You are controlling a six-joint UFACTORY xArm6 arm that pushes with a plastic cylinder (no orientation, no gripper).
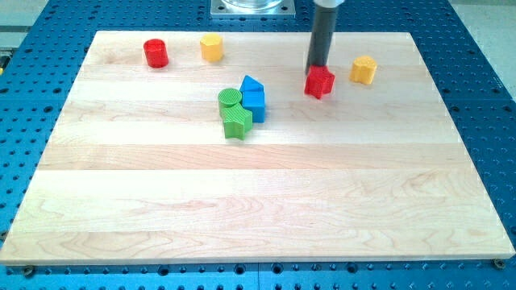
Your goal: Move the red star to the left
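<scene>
The red star (320, 82) lies on the wooden board (258, 201), right of centre near the view's top. My tip (317, 67) stands at the star's top edge, just above it in the view, touching or nearly touching it. The dark rod rises from there to the view's top edge.
A yellow block (364, 70) lies right of the star. Two blue blocks (253, 97) and two green blocks (234, 113) cluster left of the star. A red cylinder (156, 53) and a yellow block (211, 47) lie at the top left.
</scene>
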